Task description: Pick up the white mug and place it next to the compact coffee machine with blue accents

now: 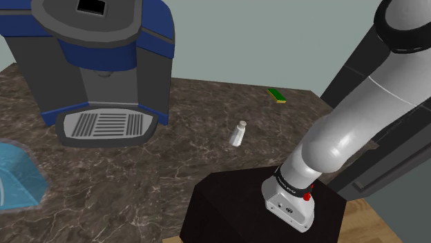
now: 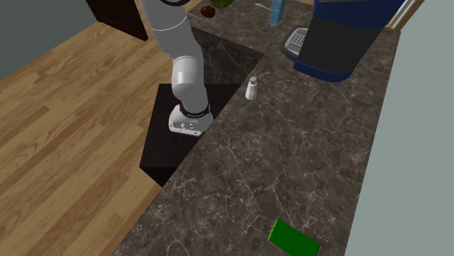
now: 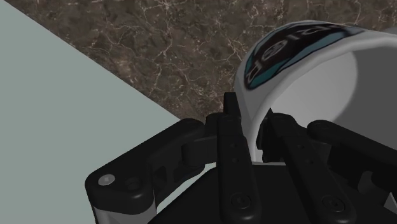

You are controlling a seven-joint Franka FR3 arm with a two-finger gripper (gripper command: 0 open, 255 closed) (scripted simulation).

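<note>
In the wrist view my gripper (image 3: pixel 253 118) is shut on the wall of a white mug (image 3: pixel 318 79), one black finger outside the rim and one inside. The mug carries a teal and black round print on its outer side. Beneath it lie the dark marbled counter (image 3: pixel 172 44) and a pale grey-green wall. The coffee machine (image 1: pixel 97 62), grey with blue accents and a slotted drip tray, stands at the back of the shoulder view's left. It also stands at the upper right of the second exterior view as coffee machine (image 2: pixel 340 36).
A small white shaker (image 1: pixel 238 133) stands mid-counter, seen too as shaker (image 2: pixel 252 89). A green sponge (image 1: pixel 278 95) lies near the far edge. A pale blue object (image 1: pixel 17 176) sits at the shoulder view's lower left. The dark stand (image 2: pixel 182 138) adjoins the counter over wooden floor.
</note>
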